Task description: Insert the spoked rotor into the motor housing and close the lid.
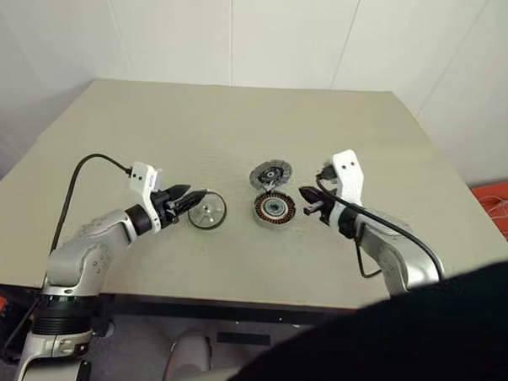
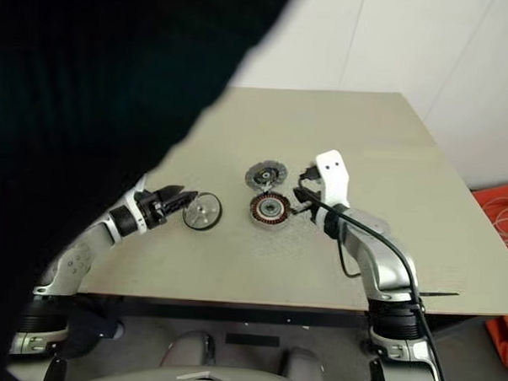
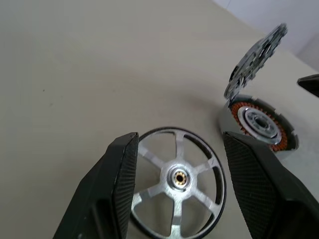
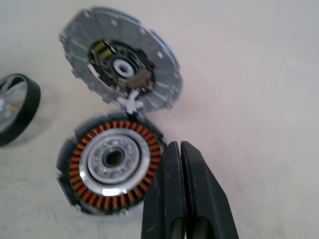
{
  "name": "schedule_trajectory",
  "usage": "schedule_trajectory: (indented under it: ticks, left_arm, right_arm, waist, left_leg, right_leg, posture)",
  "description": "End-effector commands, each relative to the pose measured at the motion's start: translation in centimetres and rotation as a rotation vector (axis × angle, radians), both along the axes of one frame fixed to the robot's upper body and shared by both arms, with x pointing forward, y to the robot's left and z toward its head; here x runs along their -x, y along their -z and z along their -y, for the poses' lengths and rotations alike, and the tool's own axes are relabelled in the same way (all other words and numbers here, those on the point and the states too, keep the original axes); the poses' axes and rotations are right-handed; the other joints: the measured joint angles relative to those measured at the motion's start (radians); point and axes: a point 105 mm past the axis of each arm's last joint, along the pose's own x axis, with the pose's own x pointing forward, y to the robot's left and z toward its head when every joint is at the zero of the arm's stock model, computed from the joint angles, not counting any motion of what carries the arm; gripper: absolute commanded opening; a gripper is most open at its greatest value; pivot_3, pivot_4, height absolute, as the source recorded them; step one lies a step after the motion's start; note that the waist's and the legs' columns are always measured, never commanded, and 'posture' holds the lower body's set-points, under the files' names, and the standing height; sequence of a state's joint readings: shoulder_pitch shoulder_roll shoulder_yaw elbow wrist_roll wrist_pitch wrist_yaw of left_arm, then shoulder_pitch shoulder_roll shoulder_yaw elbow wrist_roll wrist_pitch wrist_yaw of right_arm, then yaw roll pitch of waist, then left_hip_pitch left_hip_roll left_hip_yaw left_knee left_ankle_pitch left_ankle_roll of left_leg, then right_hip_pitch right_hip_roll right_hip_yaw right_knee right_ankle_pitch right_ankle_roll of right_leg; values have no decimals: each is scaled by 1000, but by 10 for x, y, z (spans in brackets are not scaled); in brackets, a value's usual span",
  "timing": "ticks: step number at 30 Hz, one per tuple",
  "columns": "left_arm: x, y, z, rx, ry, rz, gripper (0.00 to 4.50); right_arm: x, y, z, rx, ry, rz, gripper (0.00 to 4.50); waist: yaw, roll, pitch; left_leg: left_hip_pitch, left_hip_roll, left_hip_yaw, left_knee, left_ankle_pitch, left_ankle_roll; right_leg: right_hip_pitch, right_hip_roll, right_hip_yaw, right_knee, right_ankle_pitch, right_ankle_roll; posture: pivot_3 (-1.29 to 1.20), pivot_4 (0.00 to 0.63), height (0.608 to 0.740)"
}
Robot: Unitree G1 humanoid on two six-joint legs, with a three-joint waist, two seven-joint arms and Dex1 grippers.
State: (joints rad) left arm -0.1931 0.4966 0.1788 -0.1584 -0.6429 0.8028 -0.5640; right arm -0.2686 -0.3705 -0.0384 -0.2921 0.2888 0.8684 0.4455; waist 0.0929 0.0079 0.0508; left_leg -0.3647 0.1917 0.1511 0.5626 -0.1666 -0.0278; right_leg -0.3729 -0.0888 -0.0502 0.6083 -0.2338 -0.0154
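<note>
The spoked rotor (image 1: pixel 207 211), a silver six-spoke wheel with a thin black rim and a brass hub, lies flat on the table left of centre. My left gripper (image 1: pixel 193 200) is open, low at the rotor's left edge. In the left wrist view its fingers (image 3: pixel 119 184) flank the rotor (image 3: pixel 178 185). The motor housing (image 1: pixel 274 209), a ring of copper windings around a silver centre, sits to the rotor's right. The lid (image 1: pixel 270 174), a grey disc, is hinged at the housing's far edge and stands open. My right gripper (image 1: pixel 308 197) is shut and empty, right beside the housing's right rim (image 4: pixel 155 164).
The tan table (image 1: pixel 240 122) has bare room behind and to both sides of the parts. Its front edge runs just below my arms. An orange thing with white cables (image 1: pixel 502 201) lies on the floor to the right. A dark blurred shape (image 1: pixel 433 342) near the camera blocks part of each eye view.
</note>
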Motion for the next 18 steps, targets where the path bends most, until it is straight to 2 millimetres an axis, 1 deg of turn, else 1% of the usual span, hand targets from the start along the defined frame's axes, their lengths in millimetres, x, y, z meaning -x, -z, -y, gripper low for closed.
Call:
schedule_trajectory:
  ticks: [1,3,8,9,13,18]
  left_arm:
    - [10,-33,-7,133,103,-22,2864]
    - [17,-43,-10,171,156,-41,2864]
    - [23,-46,-24,156,158,-76,2864]
    - [24,-44,-25,152,155,-94,2864]
    - [30,-20,-32,111,130,-203,2864]
    - [36,-4,-34,178,128,-302,2864]
  right_arm:
    - [4,-22,-3,-32,-43,68,10]
    - [4,-23,-3,-31,-44,71,10]
    - [3,-21,-6,-25,-43,71,10]
    - [3,-21,-6,-26,-44,70,10]
    - [3,-20,-11,-40,-59,60,10]
    - [6,-19,-18,-54,-95,48,10]
  waist:
    - [-2,0,0]
    - [0,0,0]
    - [1,1,0]
    - [2,1,0]
    - [2,1,0]
    - [2,1,0]
  left_leg:
    - [1,0,0,0,0,0]
    - [1,0,0,0,0,0]
    - [1,0,0,0,0,1]
    - [1,0,0,0,0,1]
    - [1,0,0,0,0,1]
    - [1,1,0,0,0,1]
  right_leg:
    - [0,1,0,0,0,0]
    - [0,2,0,0,0,-1]
    - [1,1,1,0,0,-1]
    - [1,1,1,0,0,-1]
    - [1,1,1,0,0,-1]
    - [1,1,1,0,0,-1]
  posture:
    - [0,0,740]
    - [0,0,740]
    - [0,0,740]
    - [0,0,740]
    - [0,0,740]
    - [0,0,740]
